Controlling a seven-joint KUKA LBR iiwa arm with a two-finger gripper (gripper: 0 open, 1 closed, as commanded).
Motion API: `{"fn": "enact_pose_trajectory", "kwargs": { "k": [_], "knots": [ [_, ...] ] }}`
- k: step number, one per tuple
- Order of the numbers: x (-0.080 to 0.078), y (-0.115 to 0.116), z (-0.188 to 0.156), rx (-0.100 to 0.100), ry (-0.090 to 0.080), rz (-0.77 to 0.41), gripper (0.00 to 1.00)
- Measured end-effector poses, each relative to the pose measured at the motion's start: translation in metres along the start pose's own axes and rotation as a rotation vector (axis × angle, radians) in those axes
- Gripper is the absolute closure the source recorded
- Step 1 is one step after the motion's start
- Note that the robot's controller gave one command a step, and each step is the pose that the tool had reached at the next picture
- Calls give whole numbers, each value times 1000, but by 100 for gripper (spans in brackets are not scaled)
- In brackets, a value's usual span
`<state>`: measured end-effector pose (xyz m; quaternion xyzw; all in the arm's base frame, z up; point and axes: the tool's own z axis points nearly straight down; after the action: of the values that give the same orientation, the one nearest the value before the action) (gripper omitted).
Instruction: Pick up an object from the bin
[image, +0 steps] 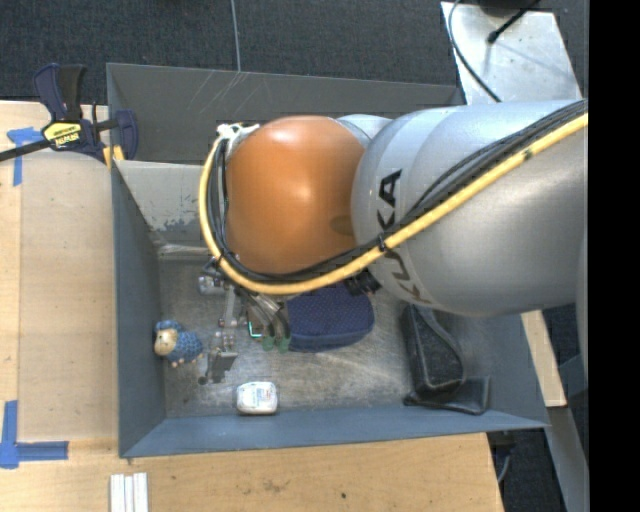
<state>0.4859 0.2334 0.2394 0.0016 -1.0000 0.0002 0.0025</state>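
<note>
Jaws of the gripper (238, 340), low over the bin's (135, 320) floor, are too cluttered to judge open or shut; just left lies a small blue-and-tan toy (172, 343), probably light and firm, best pinched across its body, with a soft blue pad (335, 318) just right.

In the bin (135, 330), the gripper (230, 345) hangs left of centre. A figure (168, 343) lies just left of it, near the left wall. A packet (257, 398) lies just nearer, by the near wall. A pouch (335, 320) sits right of the gripper, partly under the arm (450, 200). A case (440, 365) lies along the right wall.
</note>
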Motion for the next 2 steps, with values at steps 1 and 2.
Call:
{"fn": "enact_pose_trajectory", "kwargs": {
  "k": [1, 2],
  "knots": [
    [-12, -29, 142, 2, 1, 26, 0],
    [-36, 12, 168, -2, -8, 139, 0]
  ]
}}
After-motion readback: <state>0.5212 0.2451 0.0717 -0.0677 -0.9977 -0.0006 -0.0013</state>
